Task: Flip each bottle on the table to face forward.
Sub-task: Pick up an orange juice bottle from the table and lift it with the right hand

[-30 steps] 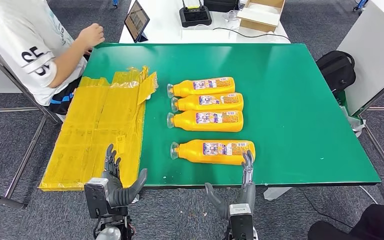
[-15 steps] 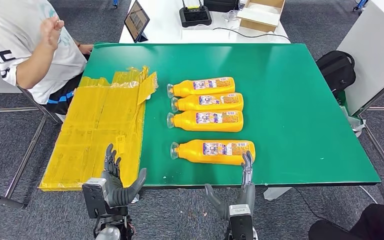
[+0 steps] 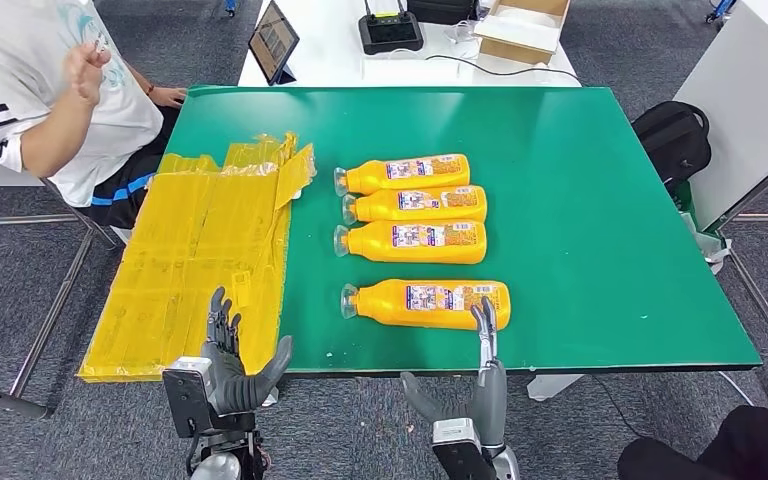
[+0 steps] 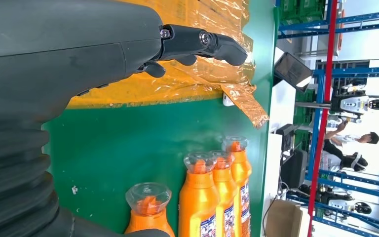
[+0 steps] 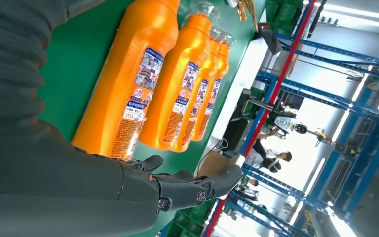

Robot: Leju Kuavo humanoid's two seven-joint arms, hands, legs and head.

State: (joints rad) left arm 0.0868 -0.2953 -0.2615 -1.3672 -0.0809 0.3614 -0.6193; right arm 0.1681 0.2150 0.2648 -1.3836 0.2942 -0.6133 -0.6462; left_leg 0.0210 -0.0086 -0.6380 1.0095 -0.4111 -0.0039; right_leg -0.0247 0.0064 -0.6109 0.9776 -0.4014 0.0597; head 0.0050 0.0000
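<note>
Head view: four orange bottles [image 3: 423, 236] lying sideways w/ labels up.

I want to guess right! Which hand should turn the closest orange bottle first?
Probably the right hand: its fingertips are above and near the wide end of the nearest bottle. The left hand sits by the yellow plastic sheet, apart from every bottle.
</note>
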